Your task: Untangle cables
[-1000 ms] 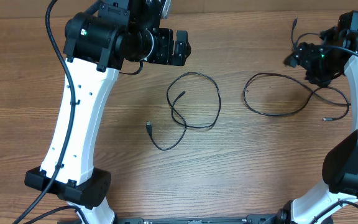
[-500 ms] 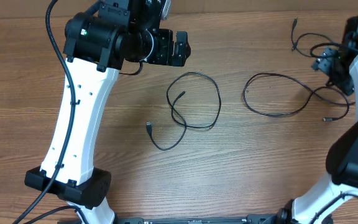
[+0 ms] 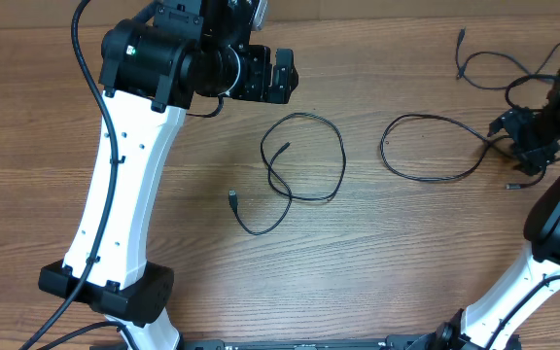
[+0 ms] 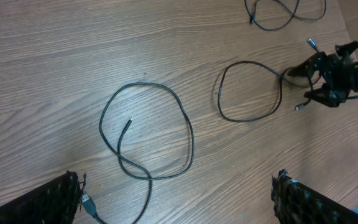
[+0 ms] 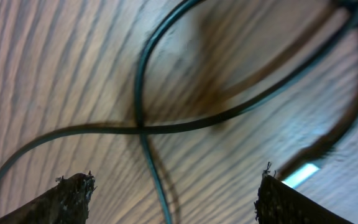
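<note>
Right pincer (image 5: pixel 174 190) stands open and empty, directly over a crossing in the right cable (image 5: pixel 140 129), whose loop stretches toward my left side. My right arm is nearer. A second ago it was up at the far strands (image 3: pixel 484 60). Left pincer (image 4: pixel 179 202) hangs open above the middle cable (image 4: pixel 148 130).

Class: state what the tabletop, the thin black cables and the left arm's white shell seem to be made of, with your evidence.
Tabletop: wood or wood-look laminate, matt; brown grain lines.
Cables: probably rubber or plastic sheath, slightly glossy; they lie in smooth loops.
Left arm's white shell: likely hard plastic, smooth; even, moulded surface.
</note>
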Robot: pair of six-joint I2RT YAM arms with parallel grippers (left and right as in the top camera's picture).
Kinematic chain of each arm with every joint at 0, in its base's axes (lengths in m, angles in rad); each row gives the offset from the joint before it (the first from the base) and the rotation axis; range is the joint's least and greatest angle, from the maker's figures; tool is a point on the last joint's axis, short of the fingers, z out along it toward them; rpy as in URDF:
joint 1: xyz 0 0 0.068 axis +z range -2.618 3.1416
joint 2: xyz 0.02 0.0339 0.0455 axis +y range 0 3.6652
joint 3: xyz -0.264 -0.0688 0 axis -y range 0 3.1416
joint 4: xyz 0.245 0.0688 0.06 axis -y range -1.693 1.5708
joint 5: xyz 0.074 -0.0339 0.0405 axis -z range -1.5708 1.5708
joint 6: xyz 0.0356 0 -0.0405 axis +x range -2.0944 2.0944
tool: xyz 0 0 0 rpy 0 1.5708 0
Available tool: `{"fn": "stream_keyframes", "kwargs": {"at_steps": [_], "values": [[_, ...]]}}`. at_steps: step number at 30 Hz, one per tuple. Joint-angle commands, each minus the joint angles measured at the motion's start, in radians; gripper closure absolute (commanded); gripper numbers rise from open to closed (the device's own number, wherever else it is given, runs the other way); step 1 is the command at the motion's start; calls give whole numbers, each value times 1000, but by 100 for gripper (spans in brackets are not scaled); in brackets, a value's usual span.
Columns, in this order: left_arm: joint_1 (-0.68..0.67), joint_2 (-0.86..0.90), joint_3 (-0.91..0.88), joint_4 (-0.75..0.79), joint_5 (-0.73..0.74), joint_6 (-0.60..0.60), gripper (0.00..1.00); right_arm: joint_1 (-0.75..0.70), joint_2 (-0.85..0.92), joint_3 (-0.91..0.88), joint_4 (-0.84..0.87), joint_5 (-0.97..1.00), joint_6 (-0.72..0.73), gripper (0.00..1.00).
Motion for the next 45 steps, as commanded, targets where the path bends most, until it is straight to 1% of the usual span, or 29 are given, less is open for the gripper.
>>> {"fn": "stream_keyframes", "kwargs": {"at_steps": [1,6,10,12,17,18,19,23,26,29,33,38,39,43,45], "values": [[-5,0,-3,5,8,20,0,29,16,-2,16,-34,5,16],[-5,0,-3,3,8,20,0,56,17,-2,56,-31,5,17],[-5,0,-3,3,8,20,0,56,17,-2,71,-14,98,19],[-5,0,-3,3,8,20,0,56,18,-2,78,-6,137,18],[-5,0,-3,2,8,20,0,64,19,-9,74,-7,187,18],[-5,0,-3,2,8,20,0,69,19,-13,74,-7,195,15],[-5,0,-3,3,8,20,0,76,19,-17,73,-8,197,15],[-5,0,-3,4,7,23,0,114,22,-39,92,-13,214,16],[-5,1,-3,8,7,31,0,143,29,-57,124,33,226,17],[-5,2,-3,6,7,63,0,160,35,-58,112,115,320,19],[-5,2,-3,0,7,80,0,159,36,-58,144,125,362,19],[-5,2,-3,0,7,80,0,146,40,-58,185,125,363,19],[-5,2,-3,0,7,80,0,143,42,-58,187,126,363,18],[-5,2,-3,0,7,79,1,133,66,-58,186,125,363,5],[-5,2,-3,0,7,80,0,132,80,-58,172,125,362,3]]}}
